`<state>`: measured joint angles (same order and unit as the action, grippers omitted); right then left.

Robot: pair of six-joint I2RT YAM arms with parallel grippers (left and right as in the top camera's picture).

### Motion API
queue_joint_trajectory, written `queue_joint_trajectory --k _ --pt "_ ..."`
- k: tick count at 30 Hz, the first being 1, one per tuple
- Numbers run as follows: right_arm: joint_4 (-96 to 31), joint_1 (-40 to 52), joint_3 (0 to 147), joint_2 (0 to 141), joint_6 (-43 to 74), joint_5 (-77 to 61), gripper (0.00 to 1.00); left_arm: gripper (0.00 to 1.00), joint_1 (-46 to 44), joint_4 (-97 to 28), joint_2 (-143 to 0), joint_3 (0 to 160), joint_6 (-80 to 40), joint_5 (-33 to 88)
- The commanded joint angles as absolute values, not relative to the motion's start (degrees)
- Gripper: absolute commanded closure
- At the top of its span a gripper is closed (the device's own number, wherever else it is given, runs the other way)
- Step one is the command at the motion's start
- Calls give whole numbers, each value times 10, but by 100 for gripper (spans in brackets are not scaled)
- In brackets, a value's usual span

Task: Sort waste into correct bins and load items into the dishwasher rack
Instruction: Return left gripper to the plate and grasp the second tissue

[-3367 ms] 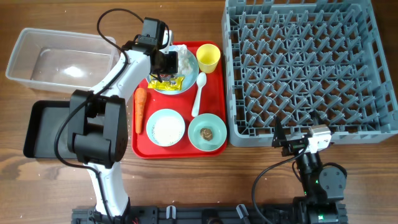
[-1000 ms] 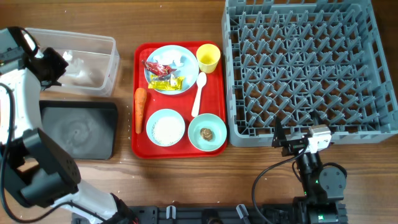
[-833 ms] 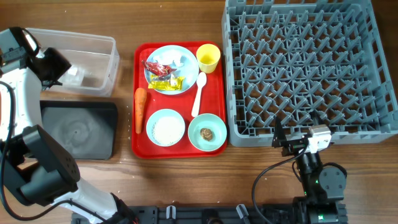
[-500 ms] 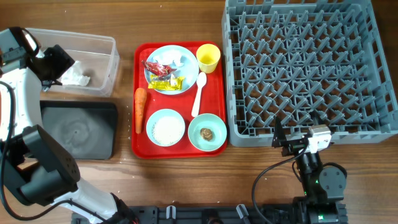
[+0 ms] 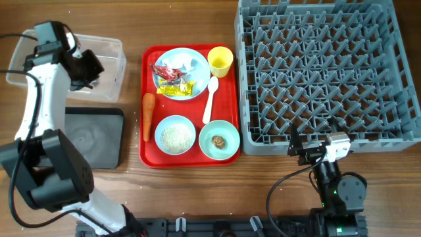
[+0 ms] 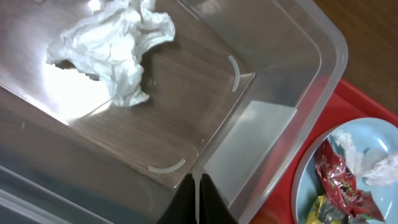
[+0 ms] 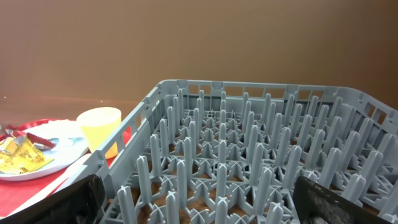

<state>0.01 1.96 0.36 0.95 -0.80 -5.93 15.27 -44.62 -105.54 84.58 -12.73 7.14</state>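
My left gripper (image 5: 91, 68) hangs over the right end of the clear tub (image 5: 112, 49). In the left wrist view its fingers (image 6: 198, 200) are shut and empty above the tub's wall (image 6: 280, 68), and crumpled white tissue (image 6: 112, 46) lies inside. The black tray (image 5: 92, 141) lies below the tub. The pale-blue plate (image 5: 197, 66) holds red and yellow wrappers (image 5: 172, 79) and tissue. Around it are a yellow cup (image 5: 220, 60), spoon (image 5: 210, 99), carrot (image 5: 148, 115), rice bowl (image 5: 175, 135) and mint bowl (image 5: 219, 140) with a brown lump. My right gripper (image 7: 211, 205) is open at the grey rack's (image 5: 325, 72) front edge.
All dishes sit on a red serving tray (image 5: 227, 99) between the bins and the rack. The right wrist view looks across the rack's pegs (image 7: 249, 155) to the yellow cup (image 7: 99, 124) and plate (image 7: 56, 146). The right arm's base (image 5: 339, 187) stands at the table's front.
The left arm carried tissue from the plate to the clear tub and let it go there. It has since swung right over the tub's right end with its fingers shut. The right arm is still.
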Motion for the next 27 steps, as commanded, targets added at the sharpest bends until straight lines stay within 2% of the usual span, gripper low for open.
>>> queue_joint_trajectory --k 1,22,27 --pt "4 21 3 9 -15 -58 0 96 134 -456 -1054 843 -123 48" --pt "4 21 3 9 -15 -58 1 96 119 -453 -1061 794 -125 49" --pt "4 21 3 9 -15 -58 0 96 119 -449 -1061 794 -159 78"
